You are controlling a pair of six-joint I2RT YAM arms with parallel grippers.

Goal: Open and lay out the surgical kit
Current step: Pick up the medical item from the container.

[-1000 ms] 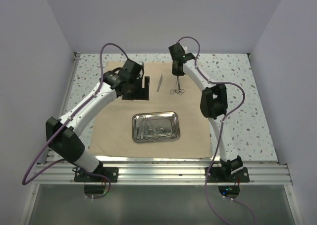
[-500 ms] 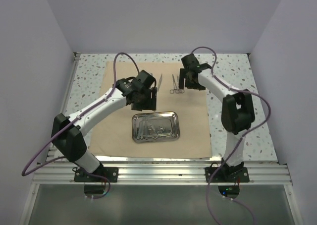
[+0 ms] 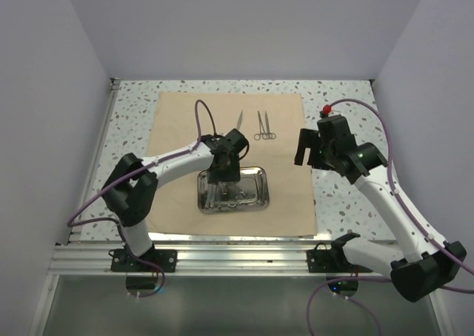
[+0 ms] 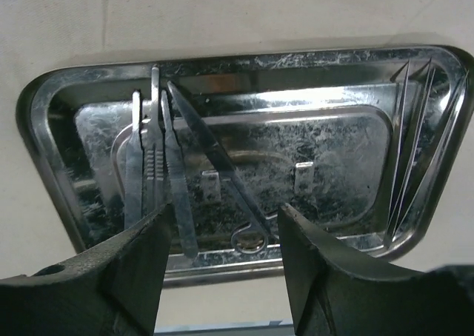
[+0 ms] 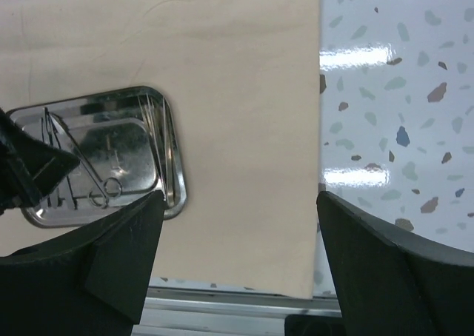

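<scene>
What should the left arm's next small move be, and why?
Probably lower the left gripper straight down and close on the ring-handled instrument: its jaws stand open over the steel tray, that handle lies between them, and only a few pieces lie out on the cloth.

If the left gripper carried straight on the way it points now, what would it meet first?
Probably the slim ring-handled metal instrument lying in the shiny rectangular steel tray; the open left gripper points down at it, depth unclear.

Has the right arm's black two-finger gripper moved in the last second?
Yes. The right gripper moved nearer and rightward, from above the small metal scissors to the right edge of the tan cloth.
</scene>
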